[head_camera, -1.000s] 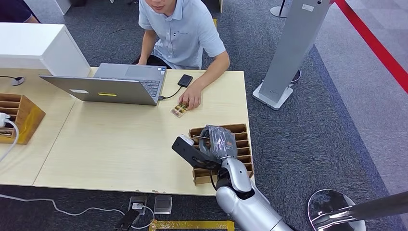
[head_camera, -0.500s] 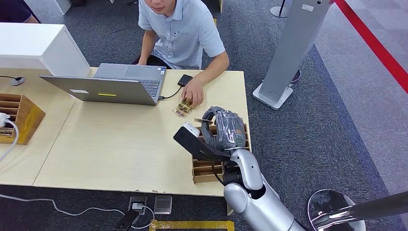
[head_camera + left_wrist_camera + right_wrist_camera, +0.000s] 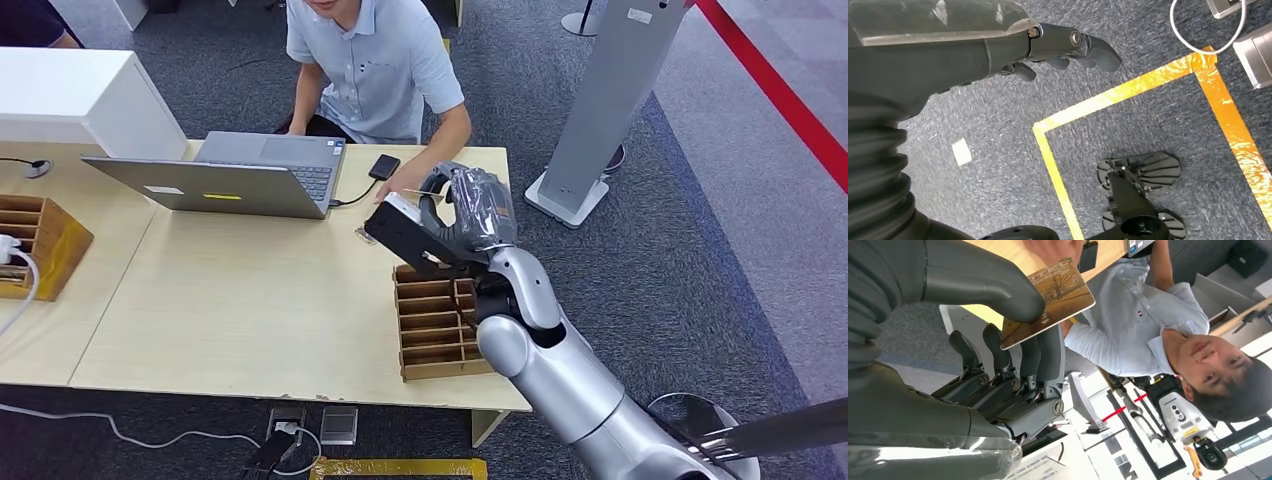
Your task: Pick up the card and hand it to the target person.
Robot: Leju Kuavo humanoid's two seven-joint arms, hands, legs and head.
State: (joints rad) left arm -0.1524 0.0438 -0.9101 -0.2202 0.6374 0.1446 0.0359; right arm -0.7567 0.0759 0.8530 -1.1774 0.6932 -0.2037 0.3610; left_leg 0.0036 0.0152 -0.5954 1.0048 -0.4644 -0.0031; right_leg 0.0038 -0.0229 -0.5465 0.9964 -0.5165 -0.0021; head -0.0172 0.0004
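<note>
Right wrist view: the right hand (image 3: 998,340) pinches the thin, stiff brown printed card (image 3: 1048,300) between thumb and fingers by one end, above the table. It looks light and slick; the person's hand (image 3: 400,185) should take its free edge.

From the head view we see the card (image 3: 408,190) only as a thin sliver above the right hand (image 3: 462,222), its face turned away, and the hand covers only part of the person's hand (image 3: 392,191) just beyond it. In the right wrist view the thumb (image 3: 973,277) hides one end of the card (image 3: 1048,302). Its printed picture shows a tree.
</note>
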